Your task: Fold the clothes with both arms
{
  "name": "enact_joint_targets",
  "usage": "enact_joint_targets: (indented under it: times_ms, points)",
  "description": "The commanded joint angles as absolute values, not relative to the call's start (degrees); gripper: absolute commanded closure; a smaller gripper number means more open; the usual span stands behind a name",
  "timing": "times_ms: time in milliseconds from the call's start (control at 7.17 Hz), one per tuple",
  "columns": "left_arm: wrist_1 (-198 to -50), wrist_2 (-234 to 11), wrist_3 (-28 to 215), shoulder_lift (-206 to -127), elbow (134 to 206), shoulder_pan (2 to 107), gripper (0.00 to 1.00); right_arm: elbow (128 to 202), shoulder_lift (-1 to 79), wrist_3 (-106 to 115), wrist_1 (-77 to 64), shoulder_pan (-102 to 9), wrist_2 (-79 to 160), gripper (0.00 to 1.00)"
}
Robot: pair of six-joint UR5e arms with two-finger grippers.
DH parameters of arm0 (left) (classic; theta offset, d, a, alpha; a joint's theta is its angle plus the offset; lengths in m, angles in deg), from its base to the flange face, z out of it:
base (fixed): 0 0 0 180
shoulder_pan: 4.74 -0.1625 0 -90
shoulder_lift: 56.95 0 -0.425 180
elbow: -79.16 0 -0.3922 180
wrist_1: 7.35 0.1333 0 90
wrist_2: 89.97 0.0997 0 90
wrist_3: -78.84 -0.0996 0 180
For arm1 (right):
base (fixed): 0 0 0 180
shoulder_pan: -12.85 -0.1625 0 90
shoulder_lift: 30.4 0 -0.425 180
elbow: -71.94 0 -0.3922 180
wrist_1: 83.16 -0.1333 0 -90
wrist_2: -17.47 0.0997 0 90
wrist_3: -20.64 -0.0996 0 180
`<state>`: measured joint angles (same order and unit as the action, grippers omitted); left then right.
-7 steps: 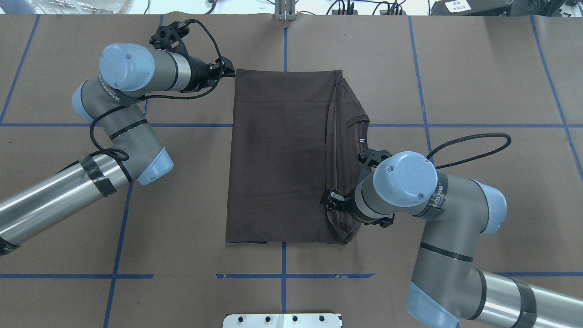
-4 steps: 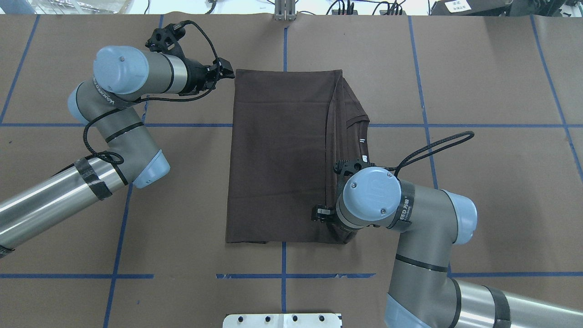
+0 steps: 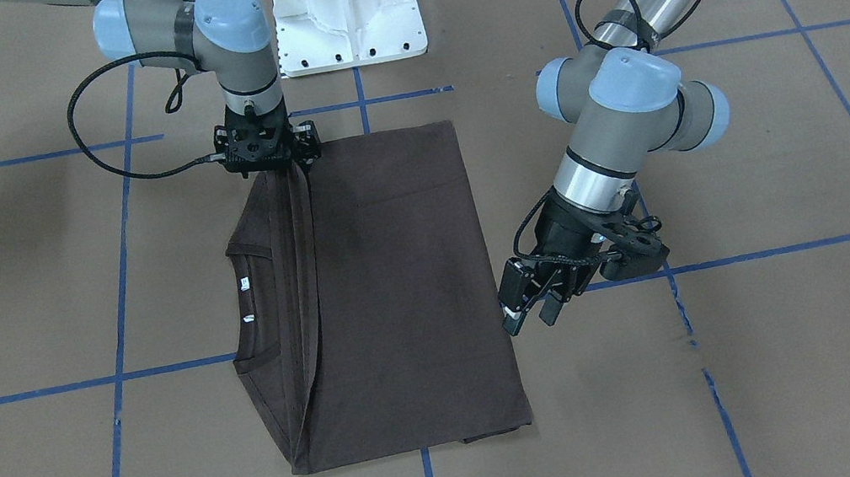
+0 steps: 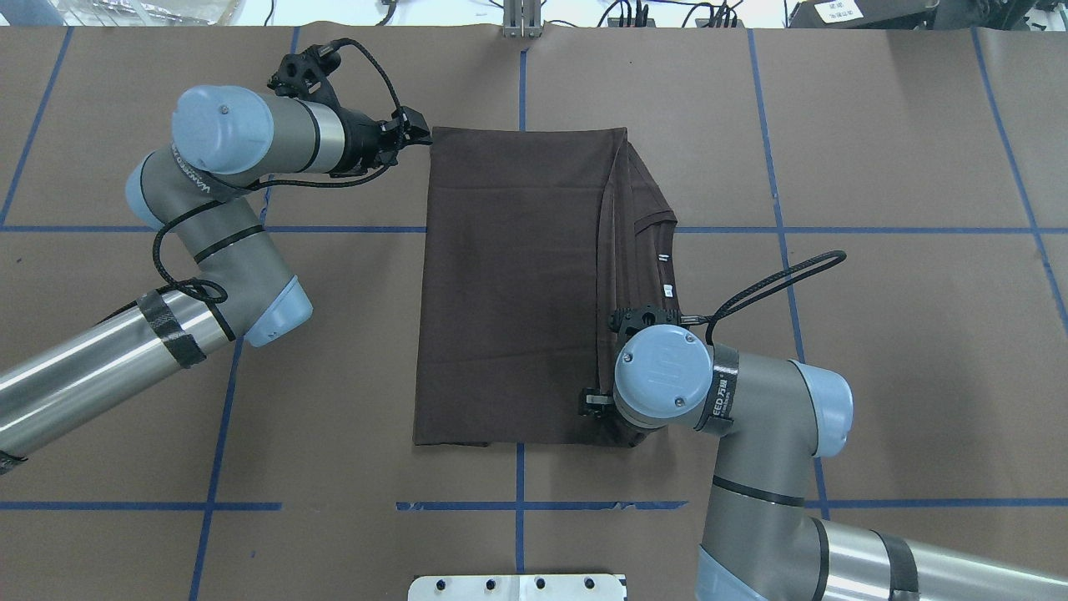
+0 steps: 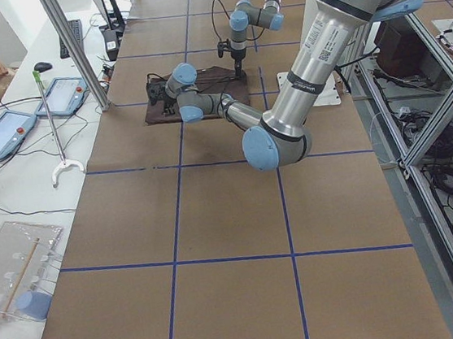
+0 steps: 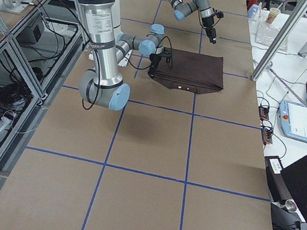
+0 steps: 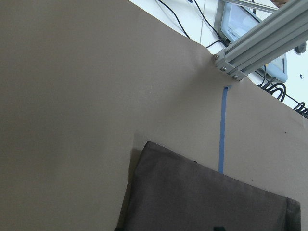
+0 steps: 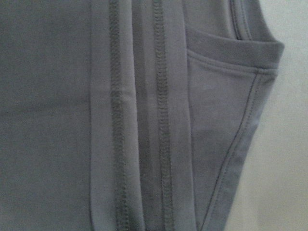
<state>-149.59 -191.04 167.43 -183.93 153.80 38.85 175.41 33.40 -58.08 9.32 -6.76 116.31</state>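
Currently, you have the dark brown T-shirt (image 4: 509,284) lying on the brown-papered table (image 4: 876,334), folded into a tall rectangle near its centre.

Directions: overhead view, 12 o'clock = away from the robot.

- The stacked hems and the ribbed collar (image 4: 656,222) run along the shirt's 3 o'clock side. Two white neck tags (image 4: 664,257) sit just inside the collar.
- Your left gripper (image 3: 528,321) hangs just off the shirt's 11 o'clock corner. Its fingers are spread with nothing between them.
- Your right gripper (image 3: 291,160) points straight down at the 5 o'clock corner, on the folded edge.
- The blue-capped wrist joint (image 4: 663,384) covers that gripper from overhead, and the front view is too dark there. You cannot tell whether those jaws are clenched or released.
- The right wrist camera shows only close-up stitched seams and the collar band.
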Motion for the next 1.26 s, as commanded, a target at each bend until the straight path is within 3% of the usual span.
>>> enact_joint_targets:
  times_ms: [0,139,418,697,976,1116]
  points:
    - [-149.4,-191.0,167.4,-183.9,154.0,38.9,0.32,179.9,39.1,-52.5,10.9,-9.1,116.7,0.0]
    - [-149.1,-191.0,167.4,-184.0,154.2,38.9,0.32,185.5,45.9,-52.8,10.8,-8.6,116.1,0.0]
    - [-148.9,-193.3,167.6,-183.8,156.2,39.0,0.32,184.1,39.7,-59.9,10.6,-7.5,116.0,0.0]
    - [-148.9,-193.4,167.6,-182.6,158.3,39.2,0.32,183.6,36.9,-83.2,10.4,-6.6,112.9,0.01]
    - [-148.9,-193.3,167.8,-182.5,158.5,39.2,0.32,182.7,36.7,-96.2,9.1,-4.5,111.2,0.27]
    - [-148.9,-193.4,167.8,-182.5,158.6,39.2,0.32,180.2,36.8,-101.3,4.9,-4.4,111.3,0.31]
